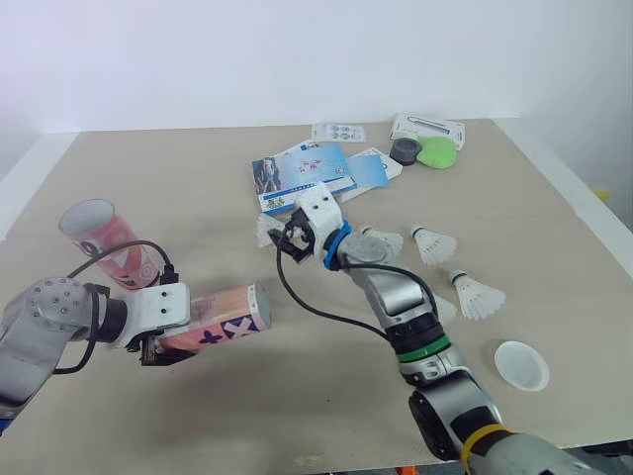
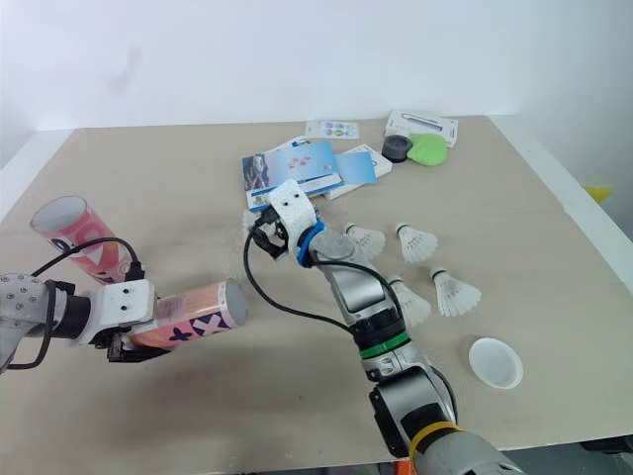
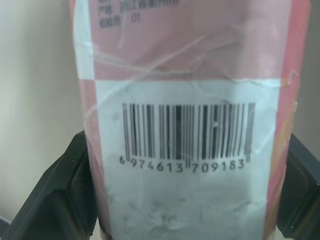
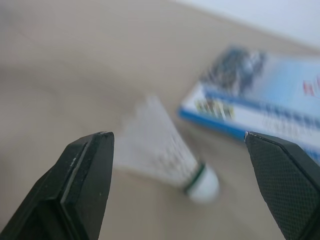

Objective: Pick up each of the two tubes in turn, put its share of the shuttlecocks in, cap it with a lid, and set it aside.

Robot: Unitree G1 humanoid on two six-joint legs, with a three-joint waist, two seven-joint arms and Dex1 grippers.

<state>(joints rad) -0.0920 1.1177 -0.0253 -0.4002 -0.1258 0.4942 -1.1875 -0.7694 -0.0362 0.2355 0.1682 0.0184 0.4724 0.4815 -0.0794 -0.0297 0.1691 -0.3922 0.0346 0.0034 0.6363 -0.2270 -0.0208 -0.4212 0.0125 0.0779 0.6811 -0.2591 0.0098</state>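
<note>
Since the pink tube [image 1: 223, 315] hangs nearly level just above the table [image 1: 198, 168], pinched across its barcode side by the 2 fingers of the left gripper [image 3: 186, 200], its far end points toward the right arm. That end looks like the mouth, though I cannot be sure. A shuttlecock pushed in at that angle could, I judge, slide back out or jam crooked if the tube tips, and a hard push might twist the smooth wrapper in the pinch. The shuttlecock [image 4: 167, 157] nearest to being picked lies on its side on the table, just beside a blue booklet [image 4: 260, 100]. The right gripper [image 4: 177, 137] hovers over it with fingers spread wide on either side, touching nothing. Closing on the feathers rather than the cork would likely crush or bend them. Coming down off centre could flick the light thing away or snag a finger on the booklet's edge. A second tube [image 1: 104, 242] stands upright on the table near the left arm, its open mouth showing, and a swing of that arm could knock it over. 4 other shuttlecocks [image 1: 435, 243] sit near the right forearm, which could sweep them aside, and a white lid [image 1: 521, 364] waits near the table's front edge.
</note>
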